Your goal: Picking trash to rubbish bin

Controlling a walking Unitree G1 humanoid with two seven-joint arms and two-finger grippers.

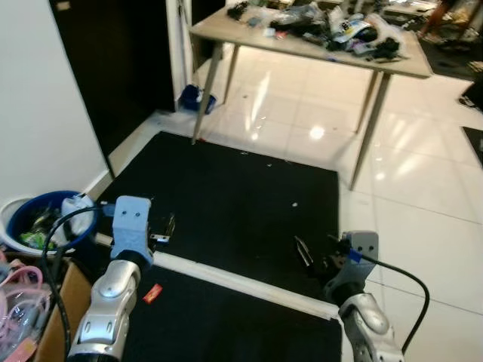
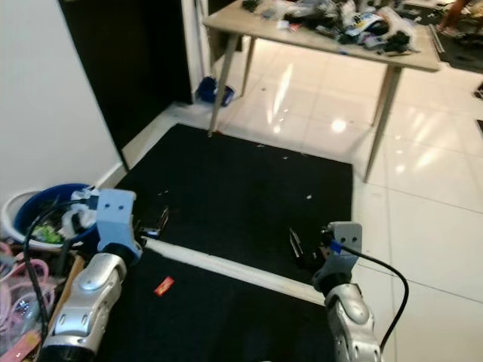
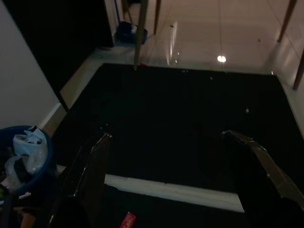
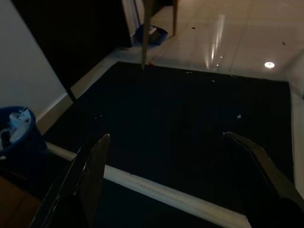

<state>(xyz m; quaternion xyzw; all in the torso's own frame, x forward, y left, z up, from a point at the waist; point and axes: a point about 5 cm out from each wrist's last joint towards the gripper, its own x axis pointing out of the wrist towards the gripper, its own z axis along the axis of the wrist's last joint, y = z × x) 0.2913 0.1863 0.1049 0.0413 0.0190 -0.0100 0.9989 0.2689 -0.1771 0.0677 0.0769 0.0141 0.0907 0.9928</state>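
head: red wrapper (image 1: 152,293) flat on black mat (image 1: 249,196) beside left gripper (image 1: 160,228), blue bin (image 1: 30,219) just left | left wrist: fingers apart, empty; wrapper looks light, crinkly, so pinch an edge | right wrist: right gripper (image 4: 171,161) apart, empty

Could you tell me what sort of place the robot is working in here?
Probably a lived-in home or workroom: glossy white floor tiles, black mats, a wooden table piled with clutter, and a blue bin of rubbish by the wall.

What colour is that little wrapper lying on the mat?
Red wrapper, clearest in the right eye view.
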